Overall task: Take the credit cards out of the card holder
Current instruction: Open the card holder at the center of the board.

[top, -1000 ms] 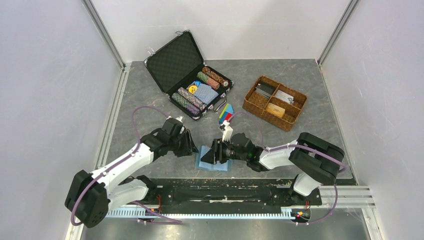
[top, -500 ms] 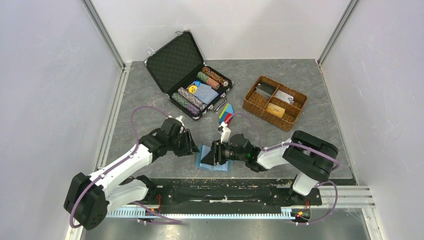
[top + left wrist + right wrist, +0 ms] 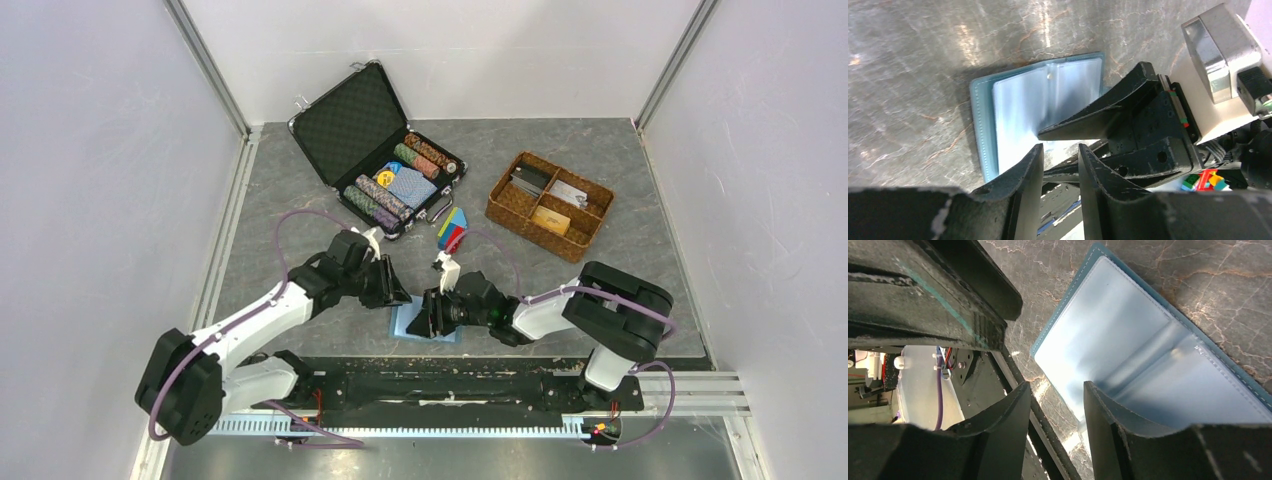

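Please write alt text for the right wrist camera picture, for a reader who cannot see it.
A light-blue card holder lies open on a grey marbled table, clear pockets up. The right hand is open at its edge; the left hand shows at upper left.

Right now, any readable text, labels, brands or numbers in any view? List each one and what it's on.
None can be read in any view.
card holder: clear sleeves, no print visible.
chips and deck in the black case: patterns only, too small to read.
cards in the wicker tray: too small to read.
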Robot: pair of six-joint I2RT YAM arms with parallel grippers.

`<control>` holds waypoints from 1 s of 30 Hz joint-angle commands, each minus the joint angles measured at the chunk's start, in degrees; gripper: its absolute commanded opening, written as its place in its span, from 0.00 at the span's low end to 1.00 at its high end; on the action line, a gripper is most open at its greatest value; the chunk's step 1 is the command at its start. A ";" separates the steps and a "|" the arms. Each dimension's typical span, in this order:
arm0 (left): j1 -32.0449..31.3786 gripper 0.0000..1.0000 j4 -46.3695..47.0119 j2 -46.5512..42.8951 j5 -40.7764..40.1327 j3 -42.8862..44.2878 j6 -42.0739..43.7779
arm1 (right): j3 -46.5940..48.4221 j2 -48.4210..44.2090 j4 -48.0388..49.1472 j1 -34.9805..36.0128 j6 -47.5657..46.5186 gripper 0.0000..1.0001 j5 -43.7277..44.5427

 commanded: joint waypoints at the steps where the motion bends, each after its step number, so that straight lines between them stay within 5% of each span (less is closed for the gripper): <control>1: 0.40 0.38 8.34 3.14 5.22 0.24 -1.65 | 0.89 -0.70 -0.98 0.45 -2.35 0.46 1.76; 9: 0.38 0.32 10.45 11.90 4.78 -1.51 -0.58 | -1.53 -5.61 -2.63 0.45 -2.31 0.45 3.16; 30: 0.32 0.32 13.81 13.43 4.38 -8.21 -0.82 | -6.88 -18.64 -18.92 -1.51 -0.37 0.43 17.11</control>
